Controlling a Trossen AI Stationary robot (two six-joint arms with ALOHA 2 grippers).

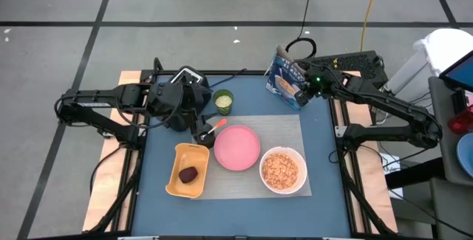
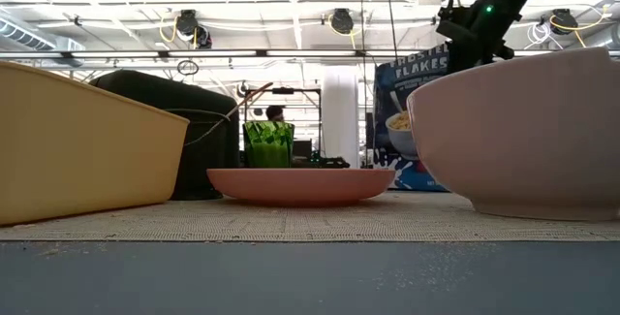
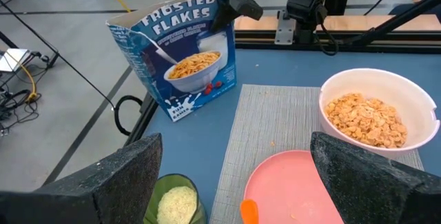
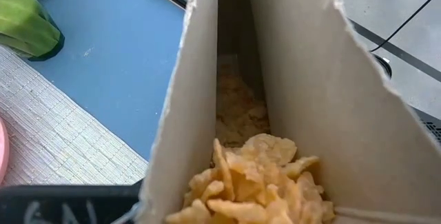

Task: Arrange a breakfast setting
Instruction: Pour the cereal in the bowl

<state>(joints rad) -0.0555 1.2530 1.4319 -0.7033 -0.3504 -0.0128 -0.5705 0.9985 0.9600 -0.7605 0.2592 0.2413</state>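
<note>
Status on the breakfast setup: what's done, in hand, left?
Done: grey mat laid, pink plate and white bowl on it, bowl filled with cereal.
In hand: right gripper grips the open cereal box, standing upright off the mat.
Left: plate is bare; dark-red fruit sits in the yellow tray. Left gripper open by the plate.

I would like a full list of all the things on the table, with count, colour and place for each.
mat: one, grey, table centre
plate: one, pink, on the mat
bowl: one, white, holds tan cereal, on the mat beside the plate
tray: one, yellow, left edge of the mat, holds a dark-red fruit
cup: one, green, behind the mat
cereal box: one, blue, back of the table
left end effector: open, beside the plate
right end effector: shut on the cereal box
</note>
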